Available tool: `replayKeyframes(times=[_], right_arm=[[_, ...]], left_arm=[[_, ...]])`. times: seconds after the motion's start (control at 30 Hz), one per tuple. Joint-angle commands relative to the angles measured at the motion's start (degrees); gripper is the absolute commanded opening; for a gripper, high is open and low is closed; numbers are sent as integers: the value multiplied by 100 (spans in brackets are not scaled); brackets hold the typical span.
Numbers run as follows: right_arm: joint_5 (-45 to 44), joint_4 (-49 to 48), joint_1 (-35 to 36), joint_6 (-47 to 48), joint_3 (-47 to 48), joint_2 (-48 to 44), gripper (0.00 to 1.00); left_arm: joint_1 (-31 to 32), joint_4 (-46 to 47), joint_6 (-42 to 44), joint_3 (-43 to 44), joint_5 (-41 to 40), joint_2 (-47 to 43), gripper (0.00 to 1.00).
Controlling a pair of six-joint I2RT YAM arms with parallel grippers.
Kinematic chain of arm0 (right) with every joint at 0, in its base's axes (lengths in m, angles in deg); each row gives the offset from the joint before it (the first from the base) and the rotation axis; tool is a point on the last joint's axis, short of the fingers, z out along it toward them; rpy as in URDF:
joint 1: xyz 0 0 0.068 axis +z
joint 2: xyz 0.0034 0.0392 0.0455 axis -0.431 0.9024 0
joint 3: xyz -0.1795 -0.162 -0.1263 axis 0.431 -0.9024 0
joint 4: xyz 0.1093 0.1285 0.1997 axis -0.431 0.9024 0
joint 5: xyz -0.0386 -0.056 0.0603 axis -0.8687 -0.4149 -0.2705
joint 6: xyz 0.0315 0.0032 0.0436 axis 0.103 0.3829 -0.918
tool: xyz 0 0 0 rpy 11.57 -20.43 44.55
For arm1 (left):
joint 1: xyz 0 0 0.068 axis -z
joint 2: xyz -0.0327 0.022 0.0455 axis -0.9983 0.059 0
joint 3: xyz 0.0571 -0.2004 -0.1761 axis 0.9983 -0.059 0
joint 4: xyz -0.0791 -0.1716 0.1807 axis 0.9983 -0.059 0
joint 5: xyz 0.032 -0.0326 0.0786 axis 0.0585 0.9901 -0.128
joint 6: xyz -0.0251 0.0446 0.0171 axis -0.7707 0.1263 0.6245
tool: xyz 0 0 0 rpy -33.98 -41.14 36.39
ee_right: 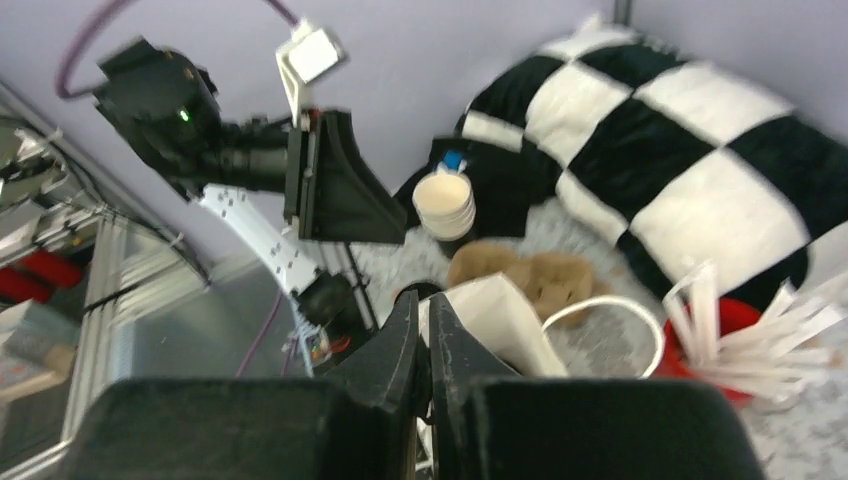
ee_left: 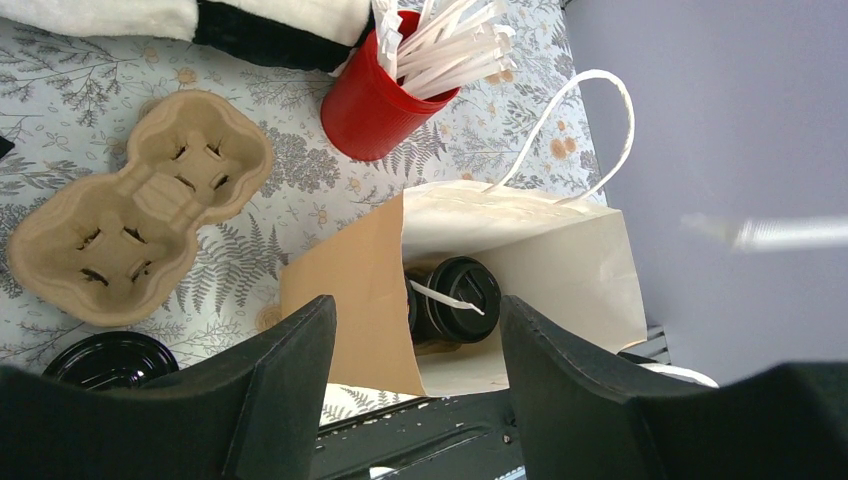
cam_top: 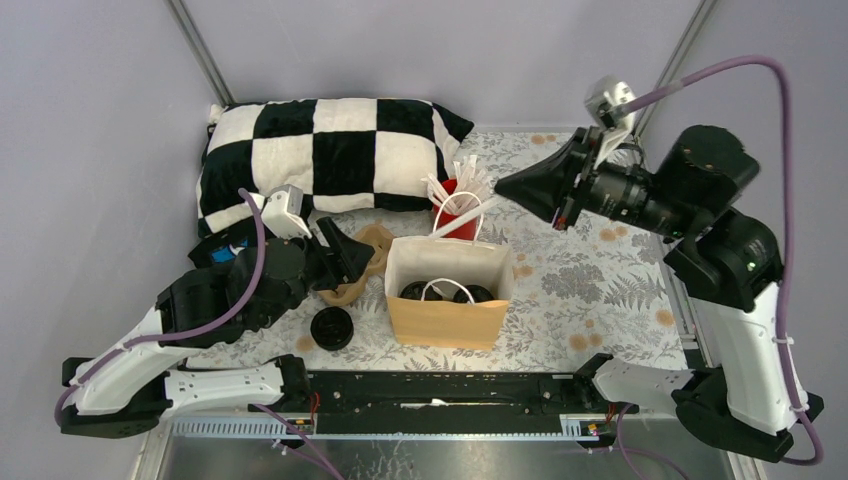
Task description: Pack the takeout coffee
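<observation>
Between the spread fingers of the left gripper [ee_left: 415, 320], as its wrist camera looks down, stands the open brown paper bag with white twisted-paper handles [ee_left: 345, 290]. The two dark paper takeout cups with round black plastic lids [ee_left: 462, 298] sit upright side by side inside it. The jaws are wide apart and hold nothing, a stance that, judged from where the cups are, suits a release over the bag mouth. To this gripper's left lies the moulded tan pulp two-cup carrier [ee_left: 140, 210], holding no cup. Nearer the gripper's base is the loose stack of black lids [ee_left: 105, 360], and ahead of it stands the red cup of white paper-wrapped straws [ee_left: 375, 105]. The right gripper [cam_top: 505, 187] hangs high above the bench [cam_top: 600, 280], beyond the bag's far right corner, its fingers pressed together on a white paper-wrapped straw. At that height it leaves the bag mouth unobstructed. One handle loop stands upright below it; the other droops across the lids. With both cups inside, packing appears still under way; the straw in the right gripper is not yet in the bag.
</observation>
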Motion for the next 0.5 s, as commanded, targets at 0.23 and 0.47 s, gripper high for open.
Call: replayKeyframes(times=[0.23,0.47], right_arm=[[112,1014,307,338,-1075,44,0],[-940,1147,1391,695,-1865,200,0]], left_arm=[[4,303,-148,8,143,113,65],[3,350,-145,18,129,145,65]])
